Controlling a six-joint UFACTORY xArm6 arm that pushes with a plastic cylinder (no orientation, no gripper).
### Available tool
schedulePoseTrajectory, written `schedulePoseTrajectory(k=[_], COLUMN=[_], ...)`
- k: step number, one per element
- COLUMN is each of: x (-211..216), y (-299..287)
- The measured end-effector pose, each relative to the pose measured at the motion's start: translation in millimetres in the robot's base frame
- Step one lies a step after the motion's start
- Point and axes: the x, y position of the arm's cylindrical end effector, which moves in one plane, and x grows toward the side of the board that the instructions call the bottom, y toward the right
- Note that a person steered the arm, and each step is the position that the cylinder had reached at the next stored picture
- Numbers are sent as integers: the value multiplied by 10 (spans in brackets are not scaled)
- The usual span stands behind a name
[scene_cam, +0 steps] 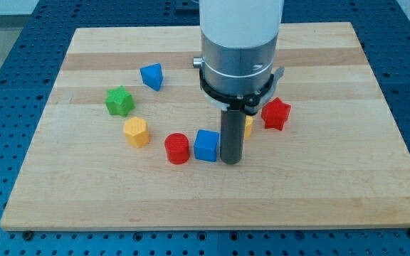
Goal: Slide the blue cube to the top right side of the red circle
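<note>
rod end, item one: my tip rests on the wooden board, just to the view's right of the blue cube, touching it or nearly so; the gap is too fine to judge. no jaws belong to this rod, so nothing opens or clamps; it is a plain dark rod under a silver and white arm housing.

item two: blue cube, sits near the board's middle, toward the view's bottom, with its left side touching or just beside the red circle.

item three: red circle, a short red cylinder, directly to the view's left of the blue cube, at about the same height in the view.

item four: yellow hexagonal block, to the view's left of the red circle and slightly higher, apart from it.

item five: green star-shaped block, above and left of the yellow hexagonal block, close by.

item six: blue block of wedge-like shape, toward the view's top, right of the green star-shaped block.

item seven: red star-shaped block, to the view's right of the rod.

item eight: second yellow block, mostly hidden behind the rod, shape not readable, just left of the red star-shaped block.

item nine: blue perforated table surrounding the board.
</note>
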Motion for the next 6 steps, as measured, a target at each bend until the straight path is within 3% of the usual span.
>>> schedulePoseTrajectory(k=[1,4,5,6], x=[103,-113,-16,-11], y=[-20,-333,-202,305])
